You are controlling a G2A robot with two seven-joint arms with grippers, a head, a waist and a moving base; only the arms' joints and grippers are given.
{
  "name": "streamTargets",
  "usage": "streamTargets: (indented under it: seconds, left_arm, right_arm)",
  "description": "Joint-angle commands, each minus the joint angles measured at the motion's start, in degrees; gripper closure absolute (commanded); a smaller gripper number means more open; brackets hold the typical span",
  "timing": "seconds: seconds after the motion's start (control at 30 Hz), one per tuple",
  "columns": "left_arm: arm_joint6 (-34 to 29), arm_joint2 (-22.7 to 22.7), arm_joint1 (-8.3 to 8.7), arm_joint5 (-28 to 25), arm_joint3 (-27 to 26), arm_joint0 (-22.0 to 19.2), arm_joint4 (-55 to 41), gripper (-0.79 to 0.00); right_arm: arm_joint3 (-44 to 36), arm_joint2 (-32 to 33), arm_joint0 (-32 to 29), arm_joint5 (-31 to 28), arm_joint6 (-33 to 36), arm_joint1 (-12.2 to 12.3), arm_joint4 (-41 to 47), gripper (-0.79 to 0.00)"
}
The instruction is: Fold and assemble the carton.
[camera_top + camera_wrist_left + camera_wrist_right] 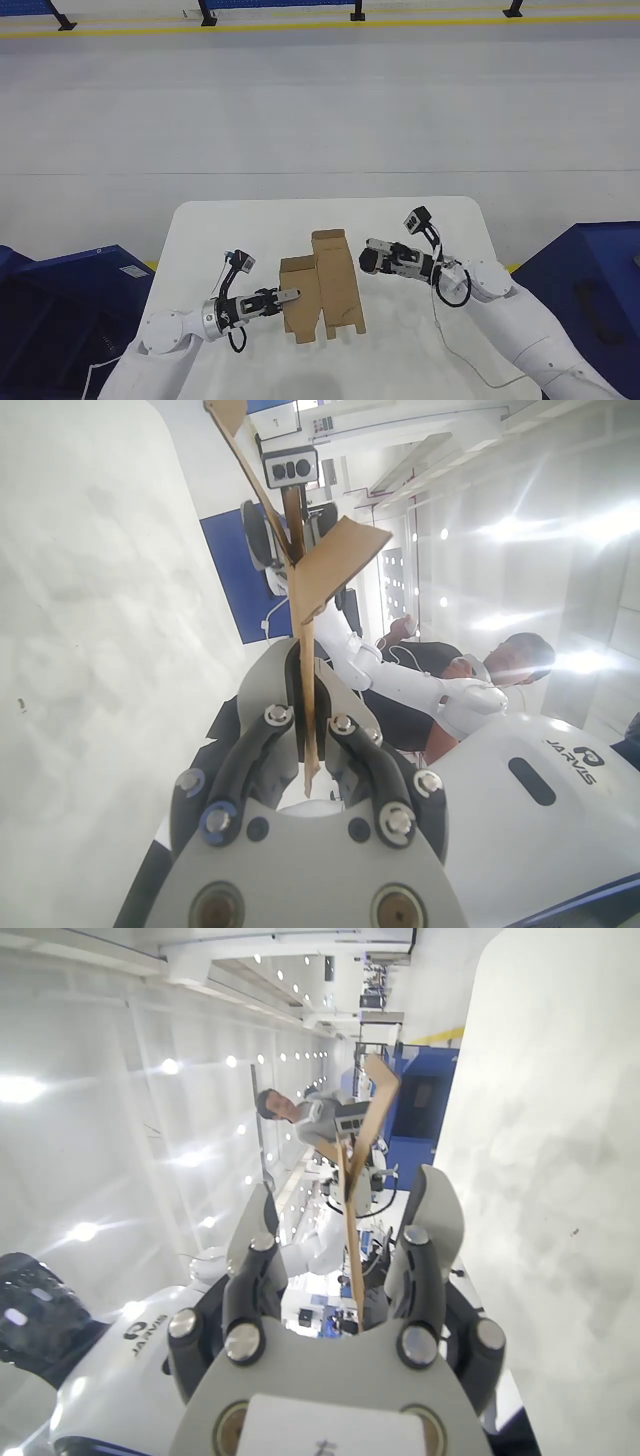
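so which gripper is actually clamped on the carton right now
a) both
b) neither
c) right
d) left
d: the left gripper is shut on an edge of the carton, while the right gripper stands open, with the carton's other edge untouched just beyond its fingertips.

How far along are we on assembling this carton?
Done: the carton looks held above the table, the left gripper shut on one edge. In hand: the right gripper is just short of the opposite edge, its fingers apart, not clamped. Left: the carton is mostly flat with flaps splayed, so squaring it up and folding the flaps seem to remain.
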Motion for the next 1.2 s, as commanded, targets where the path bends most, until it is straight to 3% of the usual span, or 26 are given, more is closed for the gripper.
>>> streamTargets:
  seconds: [0.0, 0.1, 0.2, 0.27, 0.4, 0.87, 0.93, 1.0, 1.17]
  left_arm:
    - [-1.15, 0.12, 0.13, -0.79, -0.03, 0.13, 0.41, 0.0]
    - [-2.35, 0.27, 0.33, -2.05, -0.09, 0.39, 1.55, 0.0]
    - [-3.19, 0.43, 0.51, -2.75, -0.34, 0.63, 2.27, 0.0]
    - [-3.41, 0.43, 0.62, -3.17, -0.46, 0.8, 2.41, 0.0]
    - [-3.48, 0.43, 0.81, -3.43, -0.54, 0.93, 2.3, 0.0]
    - [-4.39, 1.6, 1.31, -2.32, -0.22, 0.39, 2.66, 0.0]
    - [-4.33, 1.87, 1.35, -2.06, -0.01, 0.17, 2.86, -0.249]
    - [-4.17, 2.13, 1.37, -1.79, 0.13, 0.01, 2.96, -0.785]
    - [-3.01, 2.57, 1.34, -1.45, 0.34, -0.3, 1.56, -0.785]
  right_arm:
    - [0.7, 0.23, 0.39, 0.61, 1.08, -0.2, 0.92, -0.785]
    - [1.02, -0.29, 0.75, 1.19, 1.7, -0.63, 0.04, -0.785]
    - [1.33, -1.3, 1.1, 1.37, 1.86, -1.18, -1.51, -0.345]
    - [1.57, -1.99, 1.36, 1.21, 2.07, -1.58, -2.46, -0.262]
    - [2.13, -3.15, 2.01, 0.67, 2.0, -2.29, -4.93, 0.0]
    - [4.41, -3.87, 3.16, -0.79, 1.49, -3.87, -9.53, 0.0]
    - [4.71, -3.72, 3.29, -1.13, 1.93, -3.95, -10.38, 0.0]
    - [4.89, -3.51, 3.37, -1.73, 2.19, -3.96, -11.37, 0.0]
    - [5.67, -0.6, 3.27, -5.97, 1.29, -3.52, -13.33, 0.0]
